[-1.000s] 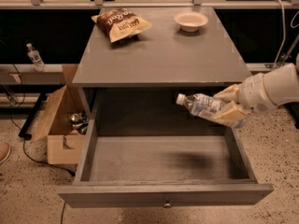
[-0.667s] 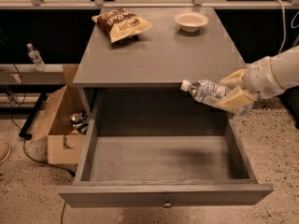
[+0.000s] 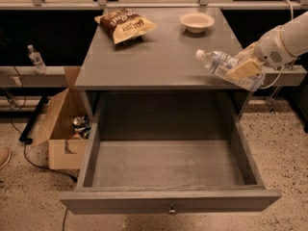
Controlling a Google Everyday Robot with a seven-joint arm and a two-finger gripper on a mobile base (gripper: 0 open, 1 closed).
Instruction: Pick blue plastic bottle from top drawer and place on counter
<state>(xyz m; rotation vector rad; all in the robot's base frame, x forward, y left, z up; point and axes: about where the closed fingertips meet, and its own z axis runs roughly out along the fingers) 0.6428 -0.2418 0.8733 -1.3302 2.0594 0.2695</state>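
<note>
The blue plastic bottle (image 3: 222, 66) is clear with a white cap and a pale blue-and-white label. It lies tilted, cap pointing left, in my gripper (image 3: 244, 70), which is shut on it. The bottle hangs over the right front part of the counter (image 3: 159, 52), a little above its surface. The arm comes in from the right edge of the view. The top drawer (image 3: 168, 165) is pulled fully open below; its grey bottom is bare, with a small knob on its front.
A brown chip bag (image 3: 124, 24) lies at the counter's back left and a white bowl (image 3: 197, 20) at the back right. An open cardboard box (image 3: 65, 129) stands on the floor at the left. A small clear bottle (image 3: 35, 58) stands on a ledge at far left.
My gripper has lifted the bottle from above the drawer's right side up and slightly right, to above the counter's front right edge.
</note>
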